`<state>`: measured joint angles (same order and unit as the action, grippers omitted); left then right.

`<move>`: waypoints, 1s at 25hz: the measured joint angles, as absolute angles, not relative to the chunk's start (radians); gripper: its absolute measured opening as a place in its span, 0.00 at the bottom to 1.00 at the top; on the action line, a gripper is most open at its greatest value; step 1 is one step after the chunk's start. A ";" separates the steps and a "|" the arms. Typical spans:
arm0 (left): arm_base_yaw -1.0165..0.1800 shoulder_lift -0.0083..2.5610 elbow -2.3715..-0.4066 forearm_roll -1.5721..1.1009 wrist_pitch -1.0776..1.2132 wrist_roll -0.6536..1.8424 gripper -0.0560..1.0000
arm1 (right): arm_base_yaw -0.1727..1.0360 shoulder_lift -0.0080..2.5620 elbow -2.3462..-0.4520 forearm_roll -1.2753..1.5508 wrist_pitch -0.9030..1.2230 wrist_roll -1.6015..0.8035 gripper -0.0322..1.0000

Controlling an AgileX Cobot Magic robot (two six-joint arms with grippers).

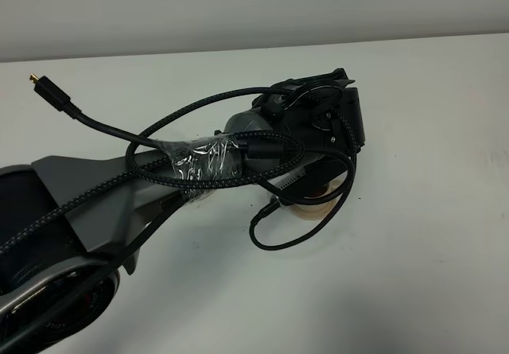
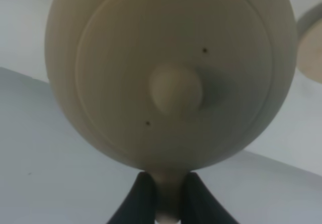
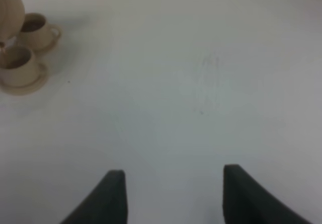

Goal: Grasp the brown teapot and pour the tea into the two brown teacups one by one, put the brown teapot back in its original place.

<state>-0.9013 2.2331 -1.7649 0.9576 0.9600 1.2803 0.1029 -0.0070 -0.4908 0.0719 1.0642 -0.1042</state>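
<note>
From the high camera, the left arm [image 1: 159,179] is seen stretched from about eight o'clock towards the table's [image 1: 429,131] centre, wrapped in black cables [image 1: 199,143]; its wrist hides nearly everything beneath it, and only a beige saucer [image 1: 312,209] edge is glimpsed under it. In the left wrist view the left gripper [image 2: 168,196] is seen clamped on the loop handle [image 2: 168,204] of the brown teapot [image 2: 168,68], whose knobbed lid [image 2: 176,89] faces the camera. The pot appears to be held tilted over the two brown teacups [image 3: 25,48], which stand touching or nearly so, each on its saucer. Which cup lies under the spout is what the pour is judged to turn on; the spout cannot be made out clearly. At the right, the right gripper [image 3: 173,194] is held wide apart and empty over bare table, the cups lying towards ten o'clock of it. Nothing is seen in the way.
</note>
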 joint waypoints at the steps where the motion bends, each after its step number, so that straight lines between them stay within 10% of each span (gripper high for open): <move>1: -0.901 2.233 -1.765 0.959 0.957 1.283 0.20 | 0.103 -0.007 -0.491 0.072 1.064 -0.104 0.47; 25: -0.901 2.234 -1.765 1.011 0.902 1.294 0.20 | 0.103 -0.007 -0.491 0.072 1.064 -0.104 0.47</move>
<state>-0.9013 2.2341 -1.7649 1.0107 0.9016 1.2942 0.1029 -0.0070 -0.4908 0.0719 1.0642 -0.1042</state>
